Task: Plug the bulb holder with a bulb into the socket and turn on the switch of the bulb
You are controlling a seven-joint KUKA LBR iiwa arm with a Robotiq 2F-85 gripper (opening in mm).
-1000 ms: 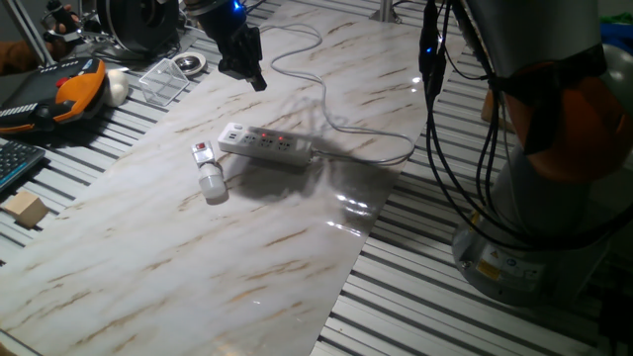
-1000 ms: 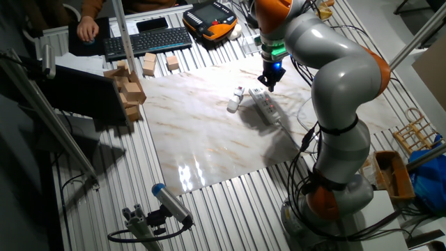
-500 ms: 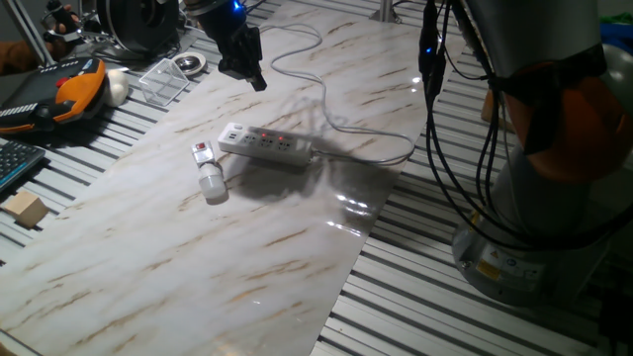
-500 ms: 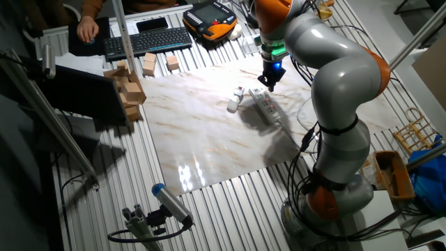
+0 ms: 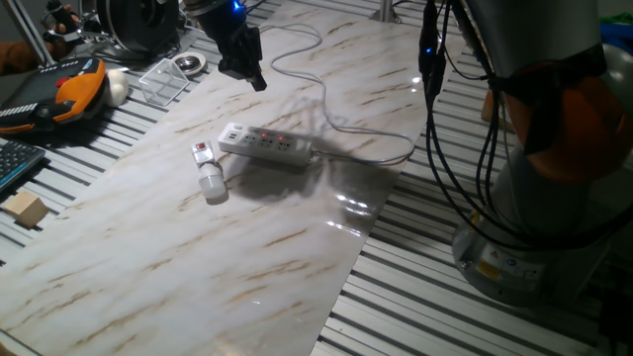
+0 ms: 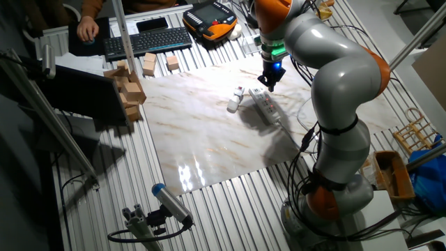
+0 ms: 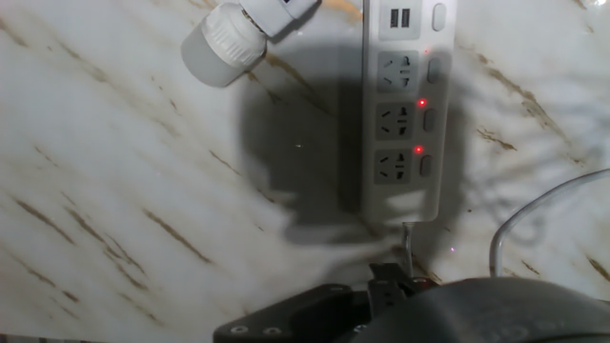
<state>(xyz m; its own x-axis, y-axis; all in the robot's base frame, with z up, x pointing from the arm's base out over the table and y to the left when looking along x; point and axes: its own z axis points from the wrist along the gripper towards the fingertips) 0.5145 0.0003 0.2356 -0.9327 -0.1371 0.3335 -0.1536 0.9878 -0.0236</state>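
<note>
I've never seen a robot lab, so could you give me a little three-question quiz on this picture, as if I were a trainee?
1. True or false: the bulb holder is already plugged into the socket.
2. Where is the gripper? A) holding the bulb; B) above the table, gripping nothing; C) pressing the switch.
3. Fill in: in the hand view, ___ red lights glow on the socket.

Key: 1. False: it lies on the table beside the socket's end. 2. B. 3. Two.
</note>
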